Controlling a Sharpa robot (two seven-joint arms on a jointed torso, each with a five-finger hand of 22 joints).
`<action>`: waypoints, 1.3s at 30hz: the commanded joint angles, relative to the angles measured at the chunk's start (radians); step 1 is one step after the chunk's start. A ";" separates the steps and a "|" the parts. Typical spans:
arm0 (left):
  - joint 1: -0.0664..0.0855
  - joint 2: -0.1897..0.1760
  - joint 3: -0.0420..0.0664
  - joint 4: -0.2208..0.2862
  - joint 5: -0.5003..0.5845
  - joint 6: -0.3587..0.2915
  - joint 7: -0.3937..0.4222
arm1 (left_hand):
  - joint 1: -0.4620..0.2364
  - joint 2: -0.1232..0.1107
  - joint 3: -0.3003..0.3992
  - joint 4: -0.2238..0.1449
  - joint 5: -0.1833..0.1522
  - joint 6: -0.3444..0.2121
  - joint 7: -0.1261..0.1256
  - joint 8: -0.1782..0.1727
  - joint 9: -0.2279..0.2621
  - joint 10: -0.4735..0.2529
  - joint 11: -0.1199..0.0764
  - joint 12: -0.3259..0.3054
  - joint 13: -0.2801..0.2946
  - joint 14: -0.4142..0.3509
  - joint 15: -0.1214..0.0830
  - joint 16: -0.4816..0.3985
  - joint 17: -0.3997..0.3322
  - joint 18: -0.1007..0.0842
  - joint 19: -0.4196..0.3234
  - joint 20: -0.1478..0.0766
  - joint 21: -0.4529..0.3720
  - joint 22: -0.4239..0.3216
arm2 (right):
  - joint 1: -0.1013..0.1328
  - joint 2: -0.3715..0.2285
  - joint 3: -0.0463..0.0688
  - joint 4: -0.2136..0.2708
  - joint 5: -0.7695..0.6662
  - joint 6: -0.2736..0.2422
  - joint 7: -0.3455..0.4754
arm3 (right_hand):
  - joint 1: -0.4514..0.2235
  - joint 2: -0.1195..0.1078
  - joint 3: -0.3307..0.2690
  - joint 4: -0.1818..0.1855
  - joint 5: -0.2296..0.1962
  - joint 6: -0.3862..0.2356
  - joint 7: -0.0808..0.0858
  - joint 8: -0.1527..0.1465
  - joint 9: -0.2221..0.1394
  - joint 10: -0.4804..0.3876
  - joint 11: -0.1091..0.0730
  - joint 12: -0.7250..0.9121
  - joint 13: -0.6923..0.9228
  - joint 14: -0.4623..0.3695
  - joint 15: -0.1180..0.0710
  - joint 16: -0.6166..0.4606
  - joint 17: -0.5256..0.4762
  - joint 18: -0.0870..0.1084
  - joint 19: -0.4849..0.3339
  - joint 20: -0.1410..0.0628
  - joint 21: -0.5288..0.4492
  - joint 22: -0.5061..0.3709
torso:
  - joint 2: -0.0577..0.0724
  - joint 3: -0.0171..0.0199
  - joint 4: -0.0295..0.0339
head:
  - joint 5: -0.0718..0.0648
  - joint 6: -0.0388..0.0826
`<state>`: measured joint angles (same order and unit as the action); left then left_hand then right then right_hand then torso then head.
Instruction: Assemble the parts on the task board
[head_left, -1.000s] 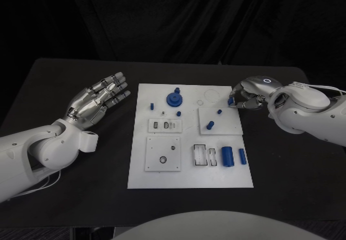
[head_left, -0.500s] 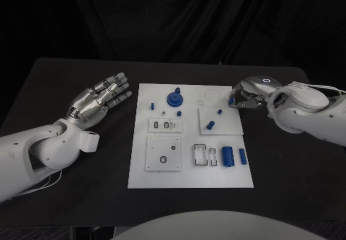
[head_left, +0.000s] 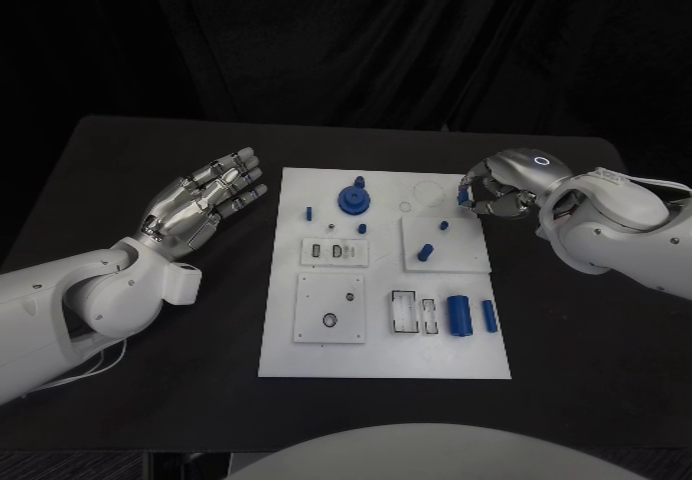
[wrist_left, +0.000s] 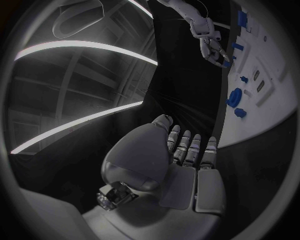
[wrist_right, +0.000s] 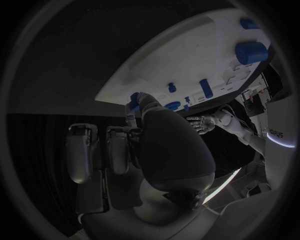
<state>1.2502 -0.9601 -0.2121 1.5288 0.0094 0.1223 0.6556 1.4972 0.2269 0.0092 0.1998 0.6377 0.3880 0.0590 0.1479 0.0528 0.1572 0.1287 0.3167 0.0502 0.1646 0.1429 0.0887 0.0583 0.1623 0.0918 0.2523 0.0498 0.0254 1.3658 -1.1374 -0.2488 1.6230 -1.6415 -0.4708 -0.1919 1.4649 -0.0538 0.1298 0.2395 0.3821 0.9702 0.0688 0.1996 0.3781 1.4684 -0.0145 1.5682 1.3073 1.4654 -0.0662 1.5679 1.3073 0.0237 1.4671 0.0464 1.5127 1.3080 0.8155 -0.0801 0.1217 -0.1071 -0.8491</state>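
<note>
A black table (head_left: 144, 400) holds a white task board (head_left: 382, 355) at its middle, seen from above. Nearest the robot, along the board's near half, a square white plate (head_left: 327, 308) with a dark ring-shaped hole sits toward the left, and to its right is a white slotted holder (head_left: 414, 311), then a thick blue cylinder (head_left: 457, 314) lying on its side with a thinner blue bar (head_left: 489, 315) just beside it. Farther up the board, a small white block with two dark slots (head_left: 333, 251) lies on the left, and a raised white square (head_left: 441, 243) on the right carries a tilted blue peg (head_left: 424, 251) and a small upright blue pin (head_left: 443, 224). Beyond these, a short blue stub (head_left: 361, 228) and a slim blue pin (head_left: 307, 212) stand on the board, and a round blue knob (head_left: 353, 198) sits near its far edge. The left hand (head_left: 205, 196) hovers over bare table well to the left of the board, flat, fingers straight and spread, holding nothing (its wrist view shows the same outstretched fingers (wrist_left: 187, 150)). The right hand (head_left: 498, 190) is at the board's far right corner, fingers curled inward and pinching a small blue part (head_left: 463, 200) at its fingertips; the right wrist view shows that blue part (wrist_right: 133, 98) held just above the board's edge.
</note>
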 joint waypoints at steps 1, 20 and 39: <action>-0.002 -0.002 0.001 0.004 0.000 0.012 0.006 | -0.010 0.002 0.006 0.000 -0.001 -0.007 0.002 -0.003 -0.001 -0.004 -0.001 -0.002 -0.001 0.000 0.005 0.001 -0.001 0.019 0.001 0.011 0.000 0.000 | 0.009 -0.008 0.001 0.035 -0.003 -0.102 0.026 | 0.009 -0.002 0.003 -0.003 0.008 0.016 -0.007 0.007 0.025 0.102 -0.008 0.003 0.263 0.105 -0.009 0.003 0.264 -0.009 0.070 -0.008 0.005 0.244 | 0.000 0.0005 -0.0012 | 0.003 -0.002; -0.003 0.003 0.001 0.000 0.000 0.012 0.007 | -0.011 0.001 0.008 -0.001 -0.001 -0.009 0.002 -0.004 -0.001 -0.005 0.000 -0.003 -0.001 0.001 0.006 0.002 -0.001 0.019 0.001 0.011 0.000 0.000 | 0.019 0.112 0.002 0.234 -0.044 -0.022 0.002 | 0.000 -0.015 0.000 -0.004 0.021 0.040 -0.005 0.019 0.049 0.102 -0.006 0.003 0.263 0.105 -0.007 0.003 0.264 -0.010 0.071 -0.007 0.007 0.244 | 0.001 -0.0004 -0.0006 | 0.003 -0.006; -0.003 0.012 0.001 -0.004 0.000 0.017 0.005 | -0.012 0.001 0.010 -0.001 -0.001 -0.009 0.002 -0.004 -0.001 -0.005 0.000 -0.002 -0.001 0.002 0.006 0.002 -0.001 0.019 0.001 0.012 0.001 0.000 | -0.016 0.250 0.002 0.180 -0.103 0.104 -0.137 | -0.002 -0.023 0.003 -0.017 0.055 0.039 0.003 0.015 0.061 0.102 0.002 0.003 0.263 0.105 -0.004 0.003 0.264 -0.009 0.071 -0.005 0.006 0.244 | 0.001 -0.0003 0.0047 | 0.000 -0.014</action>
<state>1.2487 -0.9501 -0.2121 1.5242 0.0095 0.1244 0.6501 1.4972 0.2269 0.0145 0.1999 0.6377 0.3842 0.0627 0.1479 0.0528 0.1572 0.1287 0.3167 0.0502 0.1647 0.1428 0.0887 0.0584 0.1621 0.0917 0.2594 0.0498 0.0254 1.3527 -0.8890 -0.2474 1.8041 -1.7161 -0.4194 -0.2596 1.4671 -0.0730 0.1324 0.2285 0.4325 0.9900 0.0885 0.2160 0.3779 1.4684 -0.0144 1.5682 1.3078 1.4654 -0.0662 1.5679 1.3078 0.0237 1.4671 0.0464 1.5218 1.3076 0.8155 -0.0811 0.1243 -0.1043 -0.8624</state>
